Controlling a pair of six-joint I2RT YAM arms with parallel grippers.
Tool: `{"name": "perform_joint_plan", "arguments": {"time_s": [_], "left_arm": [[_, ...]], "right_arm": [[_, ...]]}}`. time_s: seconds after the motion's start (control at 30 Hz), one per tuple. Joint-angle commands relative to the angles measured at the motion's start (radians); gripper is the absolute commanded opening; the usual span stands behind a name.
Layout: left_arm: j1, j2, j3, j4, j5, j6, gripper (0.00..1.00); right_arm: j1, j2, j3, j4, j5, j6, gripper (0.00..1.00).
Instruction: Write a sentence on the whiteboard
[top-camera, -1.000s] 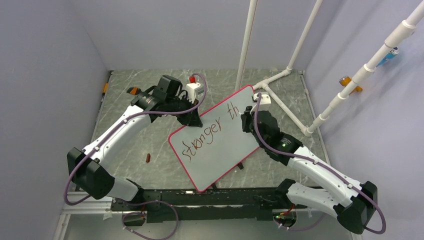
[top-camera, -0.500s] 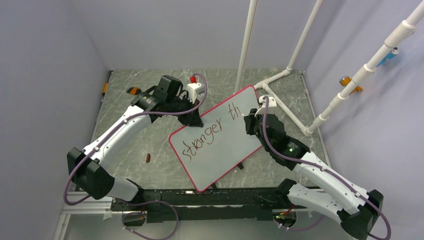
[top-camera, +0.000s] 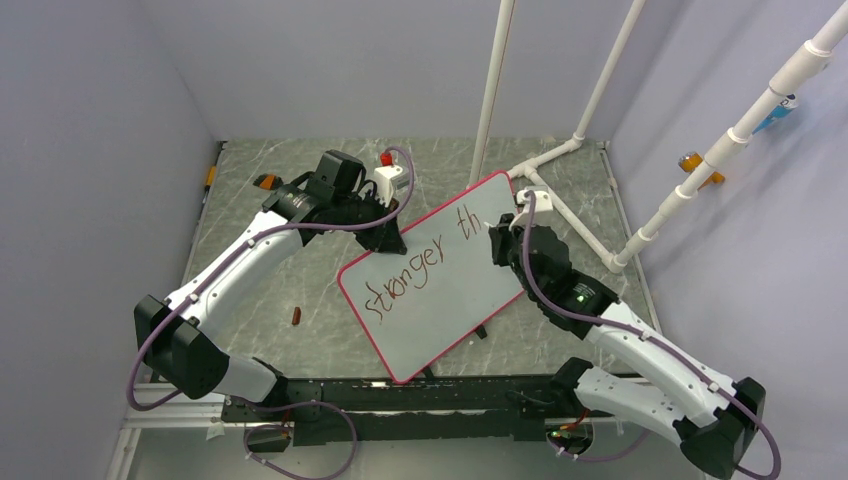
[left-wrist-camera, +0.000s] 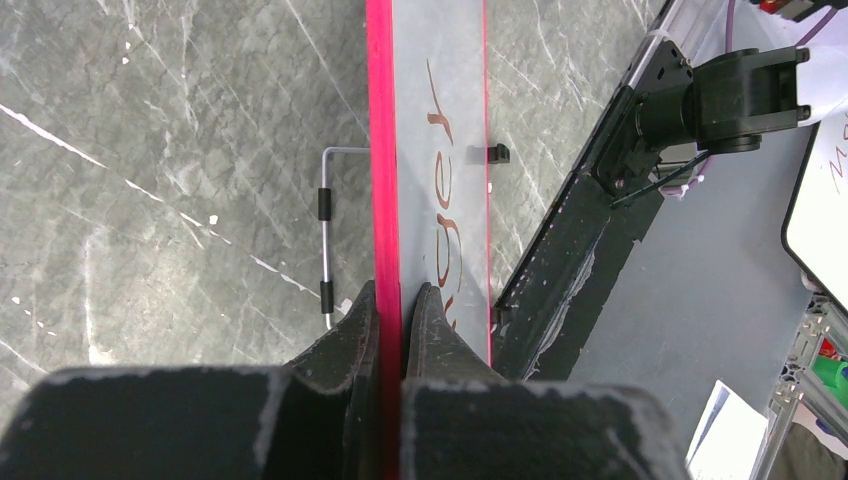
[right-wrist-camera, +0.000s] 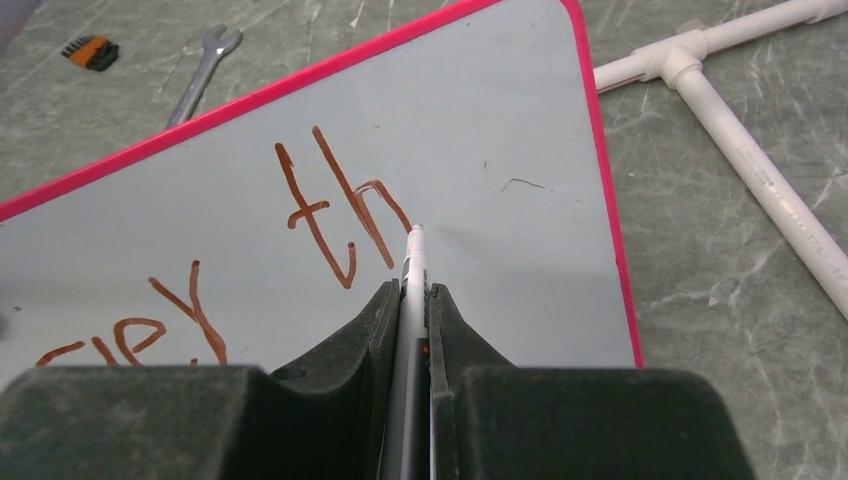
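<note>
The whiteboard (top-camera: 440, 300) lies slantwise across the middle of the top view, its far corner toward the upper right. It appears tilted up off the marbled table (top-camera: 270, 290), so that its face is turned toward the pen.

The left gripper (left-wrist-camera: 395, 295), at the bottom centre of the left wrist view, is clamped edge-on over the board's pink rim, one finger on each face. This grip on the upper-left edge probably braces the board so that writing pressure does not push it away.

The right gripper (right-wrist-camera: 410, 295) is closed on a slim white marker (right-wrist-camera: 414, 255), which runs up between its fingers. The marker's tip is held off the white surface just right of the "h", ready for the next stroke.

The sentence (top-camera: 410, 270) so far reads "stronger th" in dark red, rising toward the upper right with the slope of the board. The second word looks unfinished, and the bare area below leaves room for a further line
</note>
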Motion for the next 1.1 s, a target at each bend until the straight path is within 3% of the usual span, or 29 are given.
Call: {"name": "perform_joint_plan", "arguments": {"time_s": [0.0,1.07], "left_arm": [[-0.005,-0.008,0.001,0.056,-0.189,0.199,0.00],[-0.007,-0.011,0.002,0.054,-0.188,0.201,0.00]], "right_arm": [[-0.011,0.037,0.058,0.057,0.002,-0.029,0.00],[-0.097,0.134,0.093,0.138,-0.105,-0.052,0.00]]}}
